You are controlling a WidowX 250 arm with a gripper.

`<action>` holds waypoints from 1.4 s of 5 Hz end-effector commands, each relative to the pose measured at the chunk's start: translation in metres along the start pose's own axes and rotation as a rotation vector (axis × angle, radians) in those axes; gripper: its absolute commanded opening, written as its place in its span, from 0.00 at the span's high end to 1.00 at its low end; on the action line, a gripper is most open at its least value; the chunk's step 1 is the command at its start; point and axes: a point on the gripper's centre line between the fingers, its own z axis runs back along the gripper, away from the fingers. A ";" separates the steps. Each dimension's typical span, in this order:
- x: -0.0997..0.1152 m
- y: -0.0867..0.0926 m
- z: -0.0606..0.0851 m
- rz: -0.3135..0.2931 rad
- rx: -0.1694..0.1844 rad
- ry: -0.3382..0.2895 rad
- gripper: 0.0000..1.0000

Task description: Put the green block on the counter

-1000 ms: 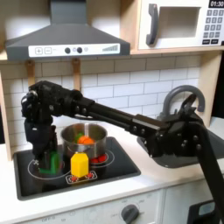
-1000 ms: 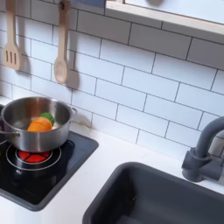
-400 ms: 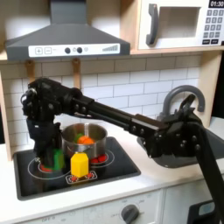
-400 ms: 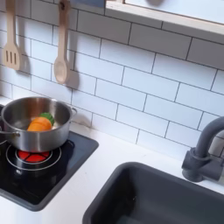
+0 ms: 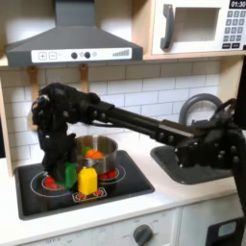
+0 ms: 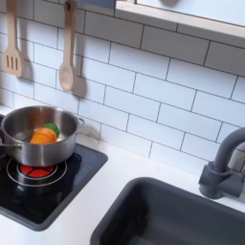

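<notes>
Where black fingers [image 5: 67, 165] clamp green block [image 5: 70, 174], glossy stovetop [image 5: 38, 197], rectangular yellow block [image 5: 87, 181].

The arm [image 5: 125, 120] is matte black, built of boxy links with bulky rounded joint housings.

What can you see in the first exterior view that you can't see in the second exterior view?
The first exterior view has the black robot arm, its gripper holding the small green block beside a yellow block, plus a grey range hood and a white microwave. The second exterior view has a hanging wooden spoon and a wooden spatula. Both exterior views show the silver pot, the black stovetop and the white counter.
</notes>
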 end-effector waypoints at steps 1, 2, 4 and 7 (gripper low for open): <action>-0.012 0.003 0.008 -0.070 -0.021 0.004 1.00; -0.021 -0.005 0.019 -0.103 -0.059 0.005 1.00; -0.049 -0.015 0.029 -0.199 -0.073 0.011 1.00; -0.094 -0.024 0.027 -0.329 -0.074 0.048 1.00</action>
